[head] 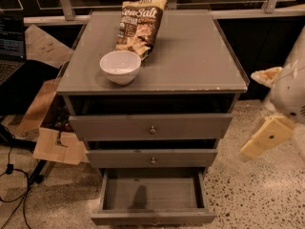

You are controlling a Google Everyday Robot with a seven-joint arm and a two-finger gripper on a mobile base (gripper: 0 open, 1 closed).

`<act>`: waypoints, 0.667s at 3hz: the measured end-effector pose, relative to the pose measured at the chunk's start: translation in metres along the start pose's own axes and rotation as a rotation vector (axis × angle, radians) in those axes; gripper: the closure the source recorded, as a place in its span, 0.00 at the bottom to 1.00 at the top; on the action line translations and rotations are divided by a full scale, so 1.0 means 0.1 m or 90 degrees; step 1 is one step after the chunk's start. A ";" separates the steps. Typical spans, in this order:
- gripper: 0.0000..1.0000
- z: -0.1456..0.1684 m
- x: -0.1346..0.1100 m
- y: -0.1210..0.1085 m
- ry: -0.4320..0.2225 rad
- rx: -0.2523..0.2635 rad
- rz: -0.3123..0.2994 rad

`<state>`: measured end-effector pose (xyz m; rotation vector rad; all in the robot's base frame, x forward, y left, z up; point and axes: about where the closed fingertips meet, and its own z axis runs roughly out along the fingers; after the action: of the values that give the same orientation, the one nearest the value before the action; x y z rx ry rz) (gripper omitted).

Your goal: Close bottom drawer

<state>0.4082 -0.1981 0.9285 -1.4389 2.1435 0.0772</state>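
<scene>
the bottom drawer (152, 194) is the lowest of three in the grey cabinet (78, 109) and it is pulled well out toward the camera, its front panel (124, 218) low by the floor. it looks like painted wood: stiff, fairly light, not fragile, and likely to slide straight back on its runners under a steady push. the small knob (154, 222) on the panel shows only partly at the picture's lower edge; closing needs no hold at all, so the better contact is probably a flat press on the middle of the panel, so the drawer does not skew and bind. painted wood may be a bit slick, so a square push is safer than a glancing one.

inside, the bottom drawer shows only plain grey boards and a shadow, nothing stored. the middle drawer (190, 158) and top drawer (190, 126) show only their fronts, so their contents are hidden. on the surface (190, 56) sit a white bowl (120, 66), which looks empty, and a chip bag (138, 25) lying just behind it.

the pincer (251, 112) hangs to the right of the cabinet, level with the upper drawers and well apart from the bottom drawer, its two cream fingers (268, 136) spread wide and gripping nothing.
</scene>
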 end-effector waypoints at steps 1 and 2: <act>0.00 0.43 0.07 0.18 -0.064 0.003 0.046; 0.00 0.84 0.04 0.09 -0.105 0.010 0.074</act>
<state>0.4334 -0.1689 0.8537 -1.2533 2.0858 0.2130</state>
